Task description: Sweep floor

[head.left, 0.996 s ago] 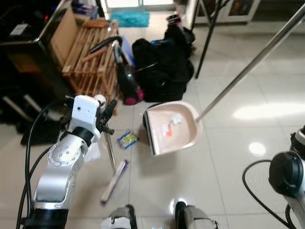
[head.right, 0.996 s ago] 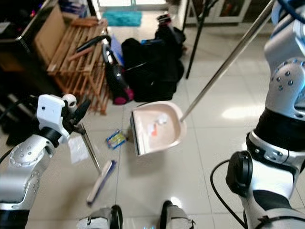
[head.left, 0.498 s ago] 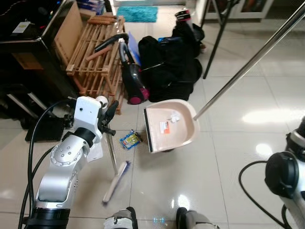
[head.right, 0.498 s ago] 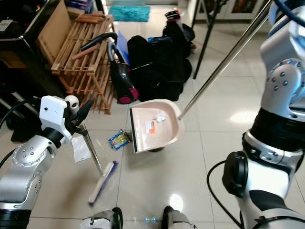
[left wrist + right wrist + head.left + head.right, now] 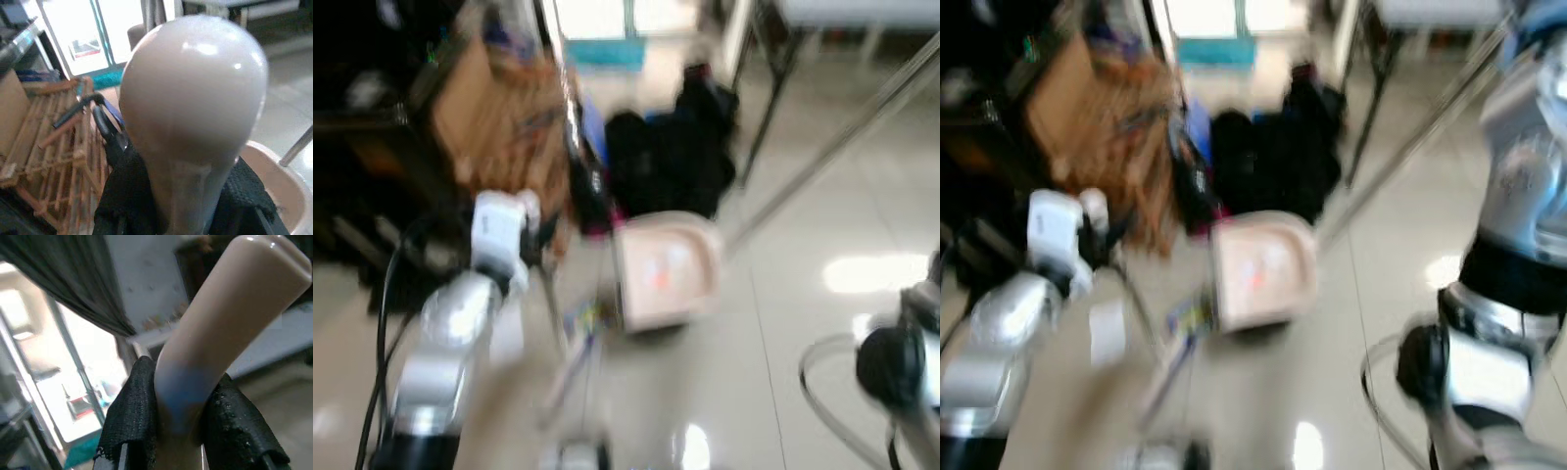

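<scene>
Dustpan point(image 5: 664, 272) held over the floor point(image 5: 783, 323) ahead of the robot, bags point(image 5: 671, 162) behind it, wooden rack point(image 5: 509, 122) to their left, broom head point(image 5: 570, 360) left of and nearer than the dustpan, wrapper point(image 5: 582, 316) between them.

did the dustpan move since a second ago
Cannot tell. The dustpan is just in front of the black bags, much as before; the picture is blurred and the whole view has shifted.

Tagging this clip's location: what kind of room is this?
Probably a lived-in home room, a hallway or storage corner. Glossy tiled floor, a wooden slatted rack beside black bags, and a teal mat by a bright doorway. The eye views are blurred.
</scene>
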{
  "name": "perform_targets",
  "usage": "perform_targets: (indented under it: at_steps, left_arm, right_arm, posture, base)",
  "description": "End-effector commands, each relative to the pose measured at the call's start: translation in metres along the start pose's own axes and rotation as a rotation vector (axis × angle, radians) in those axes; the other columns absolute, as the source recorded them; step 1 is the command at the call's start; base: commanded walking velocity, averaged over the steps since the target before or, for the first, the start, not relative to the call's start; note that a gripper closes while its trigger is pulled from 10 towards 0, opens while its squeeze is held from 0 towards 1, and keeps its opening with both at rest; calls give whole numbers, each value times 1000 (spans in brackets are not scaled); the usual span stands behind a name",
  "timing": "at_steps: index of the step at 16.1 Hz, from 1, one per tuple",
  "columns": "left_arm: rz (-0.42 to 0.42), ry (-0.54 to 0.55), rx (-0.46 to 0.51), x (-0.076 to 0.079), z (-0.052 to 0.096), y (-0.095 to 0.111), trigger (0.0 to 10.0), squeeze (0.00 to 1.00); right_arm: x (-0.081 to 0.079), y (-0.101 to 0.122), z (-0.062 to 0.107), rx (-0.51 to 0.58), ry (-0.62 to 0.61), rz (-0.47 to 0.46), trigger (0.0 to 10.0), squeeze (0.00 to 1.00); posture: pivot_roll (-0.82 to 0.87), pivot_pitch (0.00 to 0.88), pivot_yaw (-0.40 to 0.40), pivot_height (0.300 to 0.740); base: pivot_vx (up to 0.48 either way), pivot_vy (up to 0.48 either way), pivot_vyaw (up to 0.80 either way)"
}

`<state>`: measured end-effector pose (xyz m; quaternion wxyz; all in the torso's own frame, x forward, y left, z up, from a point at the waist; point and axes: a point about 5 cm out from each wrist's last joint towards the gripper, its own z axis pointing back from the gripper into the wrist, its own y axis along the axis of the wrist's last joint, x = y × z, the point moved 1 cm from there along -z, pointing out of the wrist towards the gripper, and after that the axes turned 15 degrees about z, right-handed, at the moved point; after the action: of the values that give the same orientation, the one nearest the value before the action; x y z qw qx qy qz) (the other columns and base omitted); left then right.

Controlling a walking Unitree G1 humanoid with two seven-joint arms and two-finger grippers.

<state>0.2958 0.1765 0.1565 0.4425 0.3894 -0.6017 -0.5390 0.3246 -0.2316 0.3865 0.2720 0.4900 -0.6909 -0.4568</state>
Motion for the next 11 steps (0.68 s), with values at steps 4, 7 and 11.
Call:
perform_targets:
  at_steps: [4, 7, 11]
  left_arm:
    - [-31, 4, 22, -1, -1, 5, 10000, 0]
    - [-20, -2, -14, 0, 4, -4, 10000, 0]
    - [-38, -13, -42, 0, 11, -11, 10000, 0]
  right_arm:
    - [-1, 16, 2, 85, 11, -24, 10000, 0]
    - [-1, 19, 3, 112, 11, 12, 10000, 0]
    - [-4, 16, 4, 123, 15, 25, 10000, 0]
  posture:
    - [-44, 76, 38, 740]
    - [-46, 66, 33, 740]
    - [-33, 55, 27, 740]
  base:
    - [472, 0, 0]
    - [0, 0, 0]
    - [0, 0, 0]
